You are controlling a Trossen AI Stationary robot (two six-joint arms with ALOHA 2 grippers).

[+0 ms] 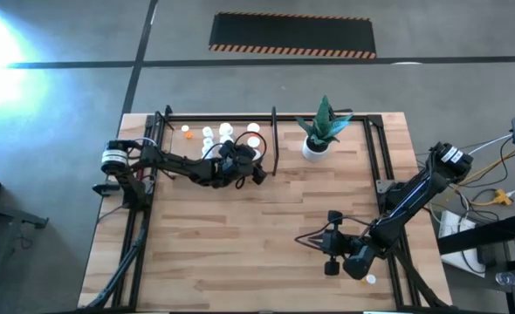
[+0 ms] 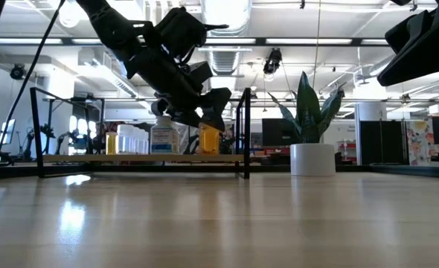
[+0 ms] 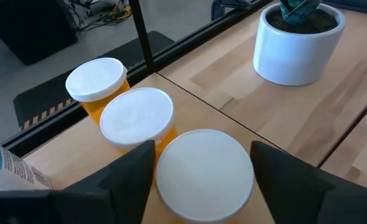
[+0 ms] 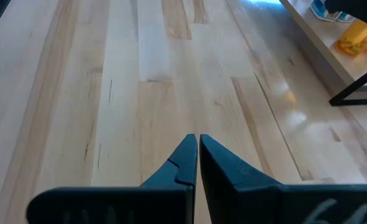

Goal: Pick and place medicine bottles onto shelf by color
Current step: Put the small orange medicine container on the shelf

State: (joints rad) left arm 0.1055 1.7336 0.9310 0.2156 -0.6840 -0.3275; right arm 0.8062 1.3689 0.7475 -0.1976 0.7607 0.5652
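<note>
White-capped orange bottle (image 3: 203, 175) between left gripper (image 3: 202, 171) fingers, spread, over shelf (image 3: 190, 109); right gripper (image 4: 198, 155) closed, empty

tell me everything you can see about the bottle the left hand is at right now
The bottle stands upright between the left hand's two dark fingers, its round white cap facing the wrist camera. The low view shows an orange body. It sits on the shelf, next to two more white-capped orange bottles and near the divider bar.

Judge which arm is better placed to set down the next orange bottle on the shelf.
Left. The left gripper straddles an orange bottle over the shelf; the right gripper is shut, far off.
</note>
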